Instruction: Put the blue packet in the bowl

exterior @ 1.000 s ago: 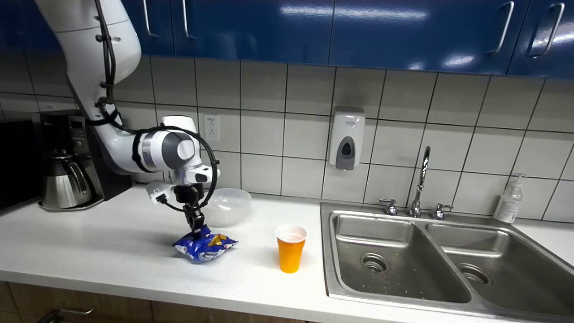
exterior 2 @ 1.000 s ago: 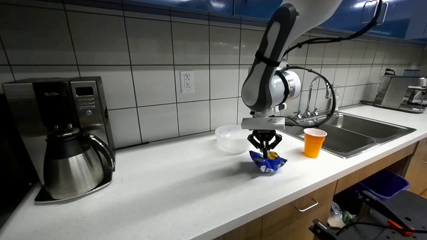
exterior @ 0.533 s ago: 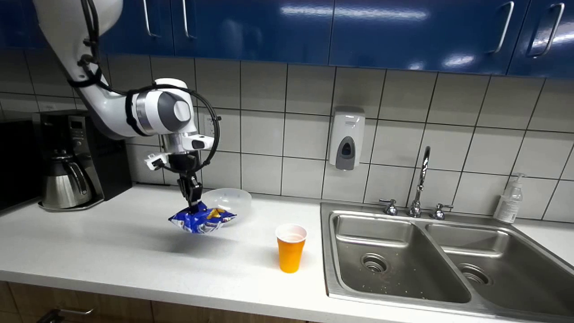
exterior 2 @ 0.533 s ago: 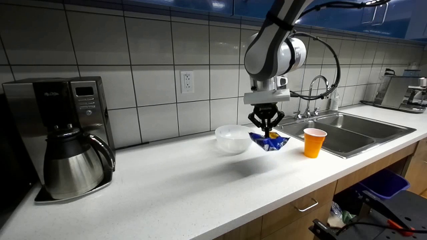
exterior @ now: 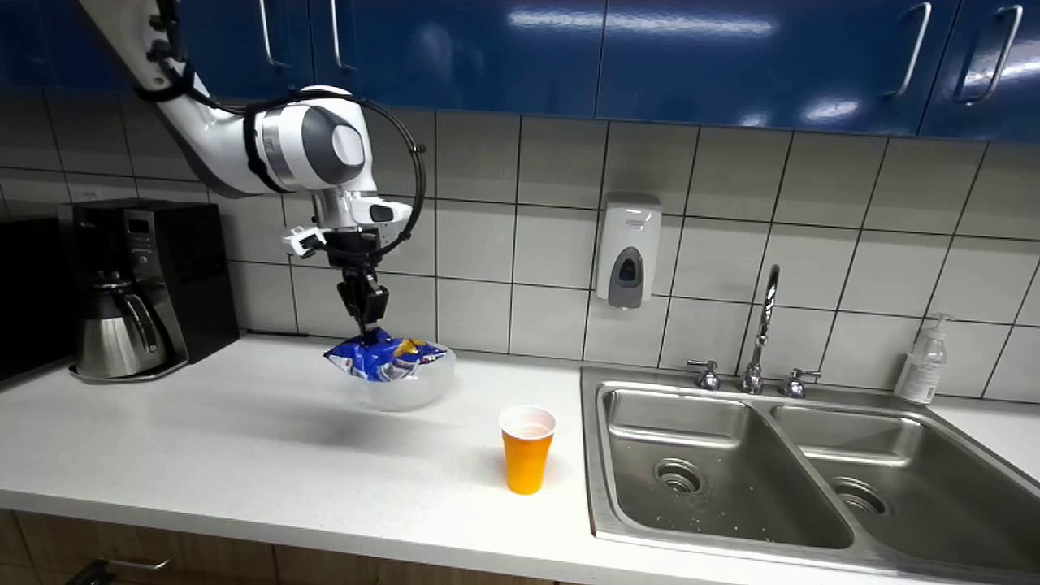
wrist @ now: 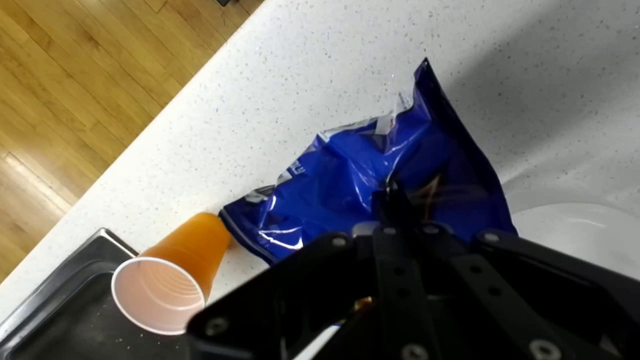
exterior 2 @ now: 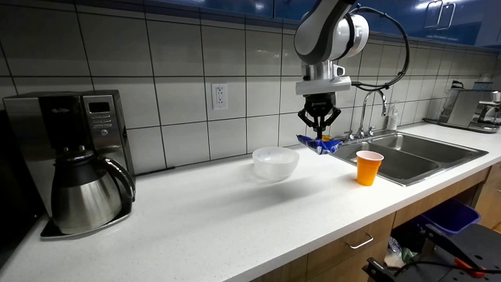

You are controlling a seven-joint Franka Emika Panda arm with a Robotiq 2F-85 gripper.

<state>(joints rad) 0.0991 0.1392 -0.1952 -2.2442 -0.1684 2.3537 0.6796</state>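
Note:
My gripper (exterior: 370,335) is shut on the blue packet (exterior: 366,361) and holds it in the air above the counter. In the wrist view the fingertips (wrist: 392,200) pinch the packet's middle, and the packet (wrist: 335,185) spreads out on both sides. The whitish translucent bowl (exterior: 414,388) stands on the counter by the tiled wall. In an exterior view the packet overlaps the bowl's rim. In an exterior view the packet (exterior 2: 321,145) hangs higher and to the right of the bowl (exterior 2: 276,168), apart from it. The bowl shows partly at the right of the wrist view (wrist: 580,237).
An orange cup (exterior: 526,455) stands upright on the counter, between bowl and sink (exterior: 597,455). A coffee maker with a steel carafe (exterior 2: 84,192) stands at the far end. The tiled wall (exterior 2: 227,137) rises behind the bowl, with blue cabinets (exterior: 455,49) above.
The gripper has lifted the blue packet off the counter and raised it. In the last half second it also moved right in both exterior views. Bowl and cup have not moved.

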